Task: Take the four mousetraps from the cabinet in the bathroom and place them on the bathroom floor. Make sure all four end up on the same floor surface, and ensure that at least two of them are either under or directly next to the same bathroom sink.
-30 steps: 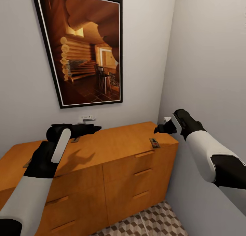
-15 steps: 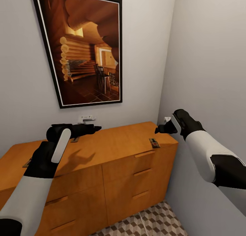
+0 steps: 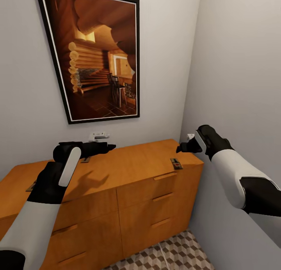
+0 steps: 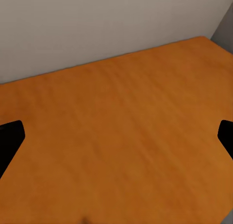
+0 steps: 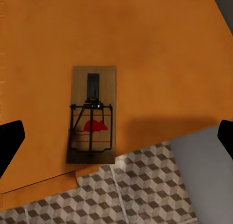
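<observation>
The orange-brown cabinet (image 3: 117,172) stands against the back wall. One mousetrap (image 3: 176,163) lies flat near its right front corner. My right gripper (image 3: 182,148) hovers open just above and behind it. In the right wrist view that mousetrap (image 5: 92,114) sits between the spread fingertips (image 5: 10,139), close to the cabinet's edge (image 5: 155,63), with the cube-patterned bathroom floor (image 5: 145,195) below. A second mousetrap (image 3: 85,159) peeks out beside my left gripper (image 3: 107,147), which is open over the bare cabinet top (image 4: 116,112). Another small flat mousetrap (image 3: 31,187) lies at the far left of the top.
A large framed picture (image 3: 97,55) of a log cabin room hangs above the cabinet. The grey side wall (image 3: 234,67) runs close along my right arm. Patterned floor tiles (image 3: 171,254) show at the cabinet's foot.
</observation>
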Controlling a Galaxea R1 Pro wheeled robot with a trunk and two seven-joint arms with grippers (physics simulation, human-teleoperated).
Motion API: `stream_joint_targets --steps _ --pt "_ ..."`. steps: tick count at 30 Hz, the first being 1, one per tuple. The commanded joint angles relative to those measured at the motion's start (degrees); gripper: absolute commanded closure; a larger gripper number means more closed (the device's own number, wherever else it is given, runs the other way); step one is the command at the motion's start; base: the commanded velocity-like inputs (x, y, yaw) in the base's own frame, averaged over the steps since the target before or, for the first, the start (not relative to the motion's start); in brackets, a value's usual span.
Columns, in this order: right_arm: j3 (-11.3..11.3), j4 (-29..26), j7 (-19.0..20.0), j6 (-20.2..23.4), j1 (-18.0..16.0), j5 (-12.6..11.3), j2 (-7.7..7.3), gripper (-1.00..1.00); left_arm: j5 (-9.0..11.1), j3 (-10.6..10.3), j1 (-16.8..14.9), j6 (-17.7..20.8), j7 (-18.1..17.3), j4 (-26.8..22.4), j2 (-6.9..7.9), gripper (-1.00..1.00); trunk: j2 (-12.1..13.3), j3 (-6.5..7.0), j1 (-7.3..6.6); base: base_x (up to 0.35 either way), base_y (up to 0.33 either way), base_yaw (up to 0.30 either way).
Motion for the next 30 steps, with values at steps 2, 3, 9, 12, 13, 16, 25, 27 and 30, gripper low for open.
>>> stream_joint_targets --steps 2,3,9,12,13,16,25,27,30 --pt "-0.08 -0.06 0.48 0.19 -0.04 0.48 0.13 -1.0 0.08 -0.07 -0.04 0.2 0.09 0.0 0.04 -1.0 -0.04 -0.07 0.0 0.0 0.0 0.0" --pt "-0.1 -0.06 0.48 0.19 -0.04 0.46 0.19 -1.0 0.08 -0.07 -0.04 0.21 0.09 0.05 0.04 -1.0 -0.04 -0.07 0.0 0.0 0.0 0.0" --pt "-0.2 -0.06 0.47 0.17 -0.04 0.42 0.39 -1.0 0.09 -0.07 -0.06 0.26 0.09 0.18 0.04 -1.0 -0.04 -0.07 0.0 0.0 0.0 0.0" --pt "-0.23 -0.06 0.47 0.17 -0.04 0.41 0.44 -1.0 0.15 -0.1 -0.06 0.38 0.08 0.24 0.04 -1.0 -0.04 -0.07 0.0 0.0 0.0 0.0" --pt "-0.25 -0.06 0.47 0.17 -0.04 0.41 0.45 -1.0 0.15 -0.11 -0.05 0.42 0.09 0.28 0.04 -1.0 -0.04 -0.07 0.0 0.0 0.0 0.0" --pt "-0.27 -0.06 0.47 0.17 -0.04 0.4 0.47 -1.0 0.16 -0.13 -0.05 0.49 0.09 0.44 0.04 -1.0 -0.04 -0.07 0.0 0.0 0.0 0.0" --pt "-0.36 0.0 0.39 -0.06 -0.04 0.39 0.56 -1.0 0.16 -0.16 -0.06 0.57 0.1 2.94 0.04 -1.0 -0.04 -0.07 0.0 0.0 0.0 0.0" --pt "-0.37 0.08 0.36 -0.44 -0.04 0.39 0.59 -1.0 0.16 -0.16 -0.05 0.56 0.1 3.81 0.04 -1.0 -0.04 -0.07 0.0 0.0 0.0 0.0" --pt "-0.36 0.77 0.33 -1.33 -0.04 0.37 0.63 -1.0 0.16 -0.16 -0.06 0.5 0.1 4.88 0.04 -1.0 -0.04 -0.07 0.0 0.0 0.0 0.0"
